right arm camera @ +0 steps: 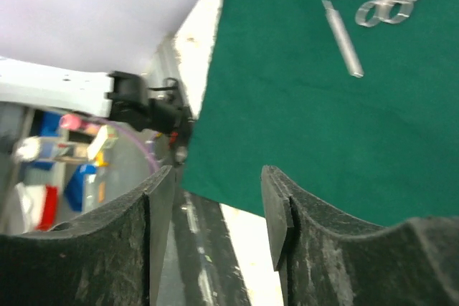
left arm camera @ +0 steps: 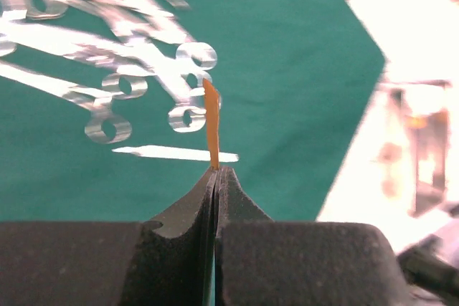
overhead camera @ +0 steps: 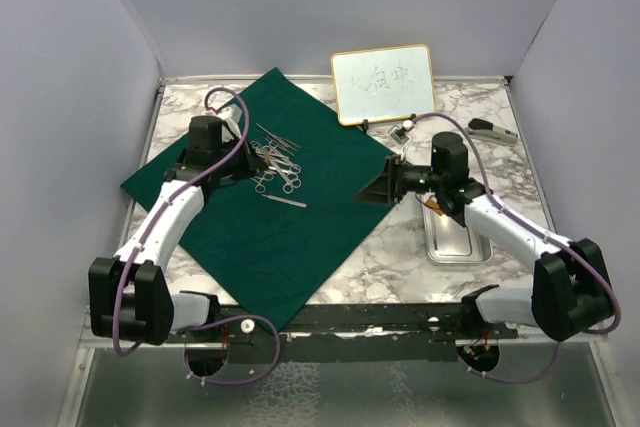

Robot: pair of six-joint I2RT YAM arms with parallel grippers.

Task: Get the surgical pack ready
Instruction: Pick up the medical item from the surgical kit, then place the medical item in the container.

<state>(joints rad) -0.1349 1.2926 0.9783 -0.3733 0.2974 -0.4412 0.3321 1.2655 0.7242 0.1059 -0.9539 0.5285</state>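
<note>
If pushing the shut left hand (left arm camera: pixel 216 171) forward, risk scattering the instruments (left arm camera: pixel 136 69) just ahead.
Could drag cloth (right arm camera: pixel 301 120) askew, closing the open, empty right hand (right arm camera: pixel 216 173) on the edge ahead.

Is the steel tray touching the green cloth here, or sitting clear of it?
Apart. The top view shows the steel tray on the marble table to the right of the green cloth, with a strip of bare marble plainly between them.
</note>
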